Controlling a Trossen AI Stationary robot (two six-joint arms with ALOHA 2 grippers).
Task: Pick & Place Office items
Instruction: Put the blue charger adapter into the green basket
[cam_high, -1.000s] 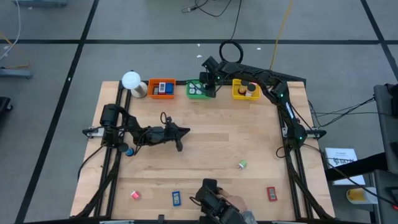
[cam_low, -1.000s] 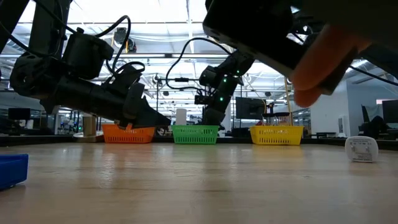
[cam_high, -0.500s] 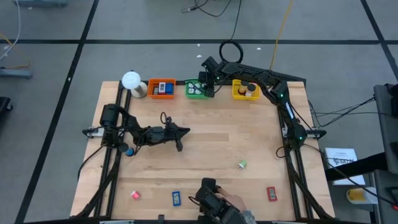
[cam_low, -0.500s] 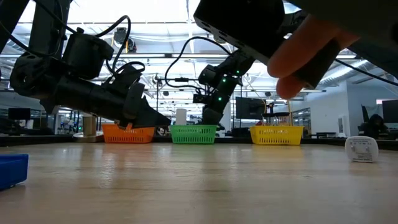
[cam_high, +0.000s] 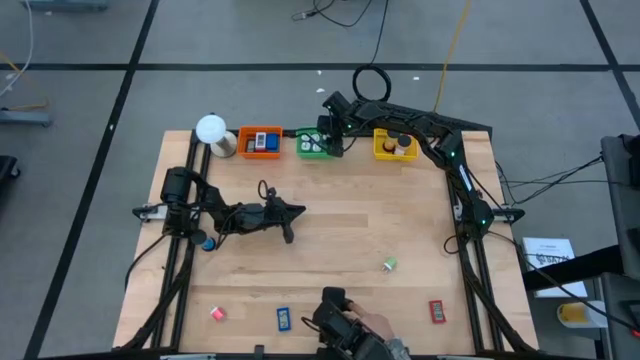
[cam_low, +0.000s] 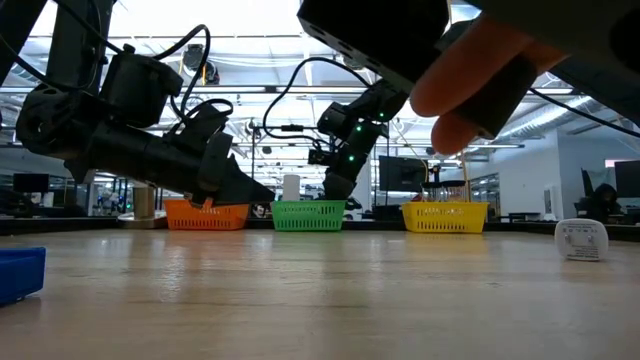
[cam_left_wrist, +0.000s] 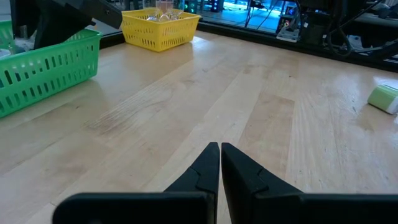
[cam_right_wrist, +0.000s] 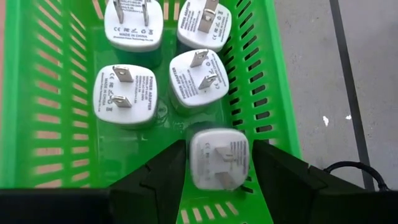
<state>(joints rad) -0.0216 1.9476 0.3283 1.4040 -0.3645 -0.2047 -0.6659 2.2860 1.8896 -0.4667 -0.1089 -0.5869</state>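
Dropping a white adapter (cam_right_wrist: 219, 157) into the green tray (cam_right_wrist: 37, 112).
Right hand (cam_right_wrist: 217, 167) over it, parted, adapter loose between; left hand (cam_left_wrist: 220, 149) shut, empty, parked mid-desk (cam_high: 400, 220).

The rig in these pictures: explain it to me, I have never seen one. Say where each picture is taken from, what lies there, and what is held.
Two robot arms work at a table. One picture looks down from above, one looks level across the tabletop, and one comes from each wrist. The left gripper is shut and empty, over mid-table. The right gripper hangs over the green tray with a white adapter at its tip; gripped or not, I cannot tell. An orange tray and a yellow tray flank it. Lying loose are a green bit, a pink piece, a blue piece and a red piece. A person's hand shows at the near edge.
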